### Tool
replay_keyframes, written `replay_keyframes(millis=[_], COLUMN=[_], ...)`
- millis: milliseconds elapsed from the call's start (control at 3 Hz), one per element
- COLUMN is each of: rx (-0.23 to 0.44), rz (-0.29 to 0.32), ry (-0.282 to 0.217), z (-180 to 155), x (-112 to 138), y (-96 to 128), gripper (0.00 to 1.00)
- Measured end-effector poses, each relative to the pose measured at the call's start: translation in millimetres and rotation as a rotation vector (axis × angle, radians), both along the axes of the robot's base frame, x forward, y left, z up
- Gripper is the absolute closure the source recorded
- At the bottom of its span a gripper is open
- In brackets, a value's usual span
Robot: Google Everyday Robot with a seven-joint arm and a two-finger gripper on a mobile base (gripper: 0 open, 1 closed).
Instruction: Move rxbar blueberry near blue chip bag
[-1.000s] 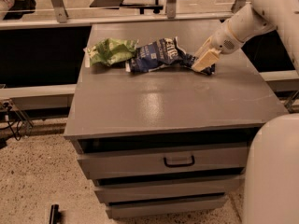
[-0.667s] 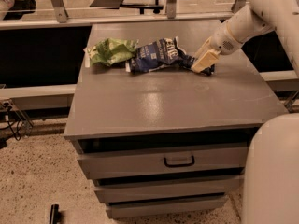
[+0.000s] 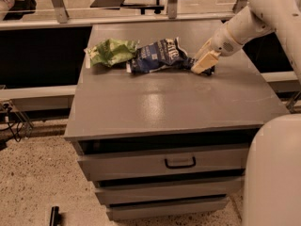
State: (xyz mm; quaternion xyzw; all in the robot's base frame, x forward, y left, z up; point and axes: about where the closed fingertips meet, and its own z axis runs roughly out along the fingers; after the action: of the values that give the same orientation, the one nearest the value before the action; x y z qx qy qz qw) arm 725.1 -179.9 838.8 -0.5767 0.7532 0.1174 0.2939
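Fingers (image 3: 206, 61) of the gripper (image 3: 198, 70) are opening, tips pressed down on the rxbar blueberry (image 3: 210, 71), a small dark bar at the back right of the grey surface (image 3: 164, 102). The bar lies just beside the blue chip bag (image 3: 157, 55), whose left end touches a light green bag (image 3: 112, 52). The placing step seems nearly done; next comes lifting clear without nudging the bag. Drawers (image 3: 180, 163) sit below, above a speckled floor (image 3: 33, 182).
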Motion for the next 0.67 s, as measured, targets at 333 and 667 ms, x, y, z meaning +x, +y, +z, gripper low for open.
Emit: replay_keyframes(millis=[333, 667], rx=[0.0, 0.0], rz=[0.001, 0.001], ry=[0.002, 0.001], z=[-0.5, 0.5], x=[0.3, 0.3], y=[0.9, 0.9], gripper=[0.15, 0.0])
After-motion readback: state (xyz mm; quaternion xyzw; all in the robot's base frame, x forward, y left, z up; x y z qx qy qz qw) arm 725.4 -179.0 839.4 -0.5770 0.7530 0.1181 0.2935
